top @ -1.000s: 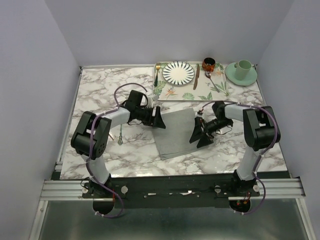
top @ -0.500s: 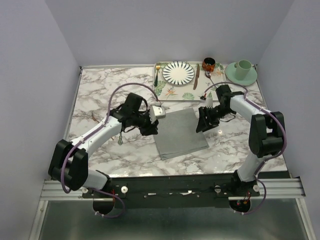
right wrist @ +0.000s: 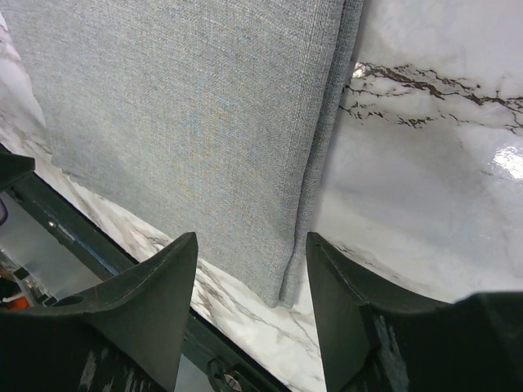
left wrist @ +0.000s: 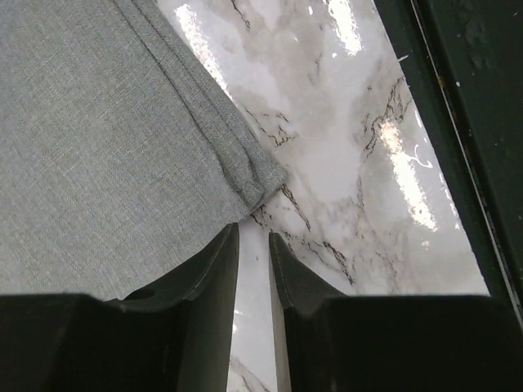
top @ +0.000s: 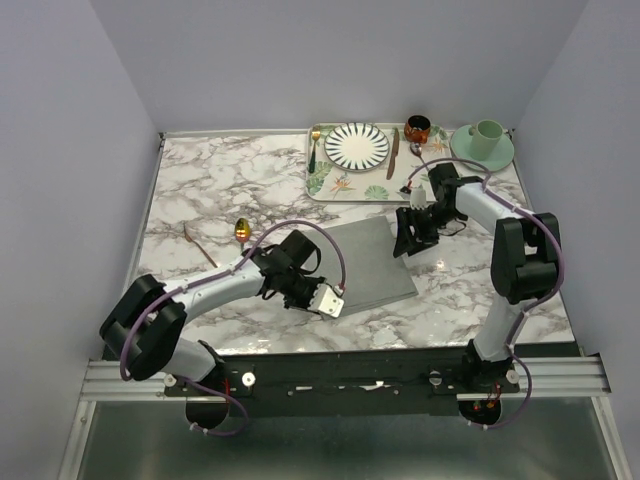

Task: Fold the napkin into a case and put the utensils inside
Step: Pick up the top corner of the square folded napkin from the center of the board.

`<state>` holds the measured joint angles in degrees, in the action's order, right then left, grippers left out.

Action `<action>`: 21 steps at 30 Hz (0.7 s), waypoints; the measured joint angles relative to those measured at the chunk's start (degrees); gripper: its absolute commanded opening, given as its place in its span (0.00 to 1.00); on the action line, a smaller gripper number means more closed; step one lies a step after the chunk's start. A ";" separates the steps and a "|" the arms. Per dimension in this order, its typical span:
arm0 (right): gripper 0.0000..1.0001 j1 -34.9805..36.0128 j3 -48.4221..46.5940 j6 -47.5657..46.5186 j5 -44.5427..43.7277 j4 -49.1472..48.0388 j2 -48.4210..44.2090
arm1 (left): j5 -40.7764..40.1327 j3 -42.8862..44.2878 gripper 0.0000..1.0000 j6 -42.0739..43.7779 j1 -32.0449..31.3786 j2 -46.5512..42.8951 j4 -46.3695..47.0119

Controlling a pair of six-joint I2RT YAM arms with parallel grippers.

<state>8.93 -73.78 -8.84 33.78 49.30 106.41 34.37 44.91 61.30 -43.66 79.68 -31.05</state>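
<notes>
On the far left of my overhead feed the copper-pink fork [top: 200, 246] and, just beside it, the gold-bowled spoon [top: 242, 230] lie on the marble table [top: 200, 180]. Both are well apart from the cloth, so I count the utensils as untouched. Moving right, my left gripper [left wrist: 253, 231] sits low at the near-left corner of the napkin [top: 368, 262]. On its wrist camera the fingers are drawn almost together, with a thin slit of marble showing between them. The hemmed corner lies just ahead of the tips, not visibly between them. The napkin itself lies flat as a broad grey sheet in the middle of the table, nothing like a narrow pocket; whether it is already doubled once I can't tell. On the right, my right gripper [right wrist: 252, 237] stands spread, its fingers astride the napkin's right edge, one of them over the cloth. By my reckoning the job is barely begun: the folding into a case, then loading both utensils, remains.
</notes>
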 measured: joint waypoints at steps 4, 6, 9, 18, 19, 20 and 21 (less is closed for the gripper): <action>0.65 0.00 0.00 0.00 0.00 0.02 0.15 | -1.01 0.04 0.37 2.54 -1.11 2.75 1.46; 0.65 0.00 0.00 0.00 0.02 0.00 0.31 | -2.01 0.22 0.38 3.58 -1.73 4.74 2.01; 0.65 0.00 0.00 0.00 0.04 0.02 0.63 | -2.97 0.66 0.37 4.48 -2.01 6.69 2.69; 0.65 0.00 -0.11 -0.02 0.04 0.00 0.96 | -4.79 2.64 0.15 6.51 -3.82 8.55 3.04; 0.65 0.00 -0.11 -0.04 0.02 0.00 0.96 | -4.90 2.64 0.14 6.69 -4.17 8.57 2.99; 0.65 0.00 -0.13 -0.04 0.02 0.02 0.96 | -5.11 2.64 0.12 6.80 -4.76 8.57 2.82; 0.65 0.00 -0.15 -0.04 0.02 0.02 0.96 | -5.20 2.64 0.11 6.82 -5.51 8.55 2.62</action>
<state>8.93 -73.93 -8.88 33.80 49.32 107.37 29.17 47.55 68.12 -49.17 88.23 -28.42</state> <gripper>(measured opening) 0.649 0.156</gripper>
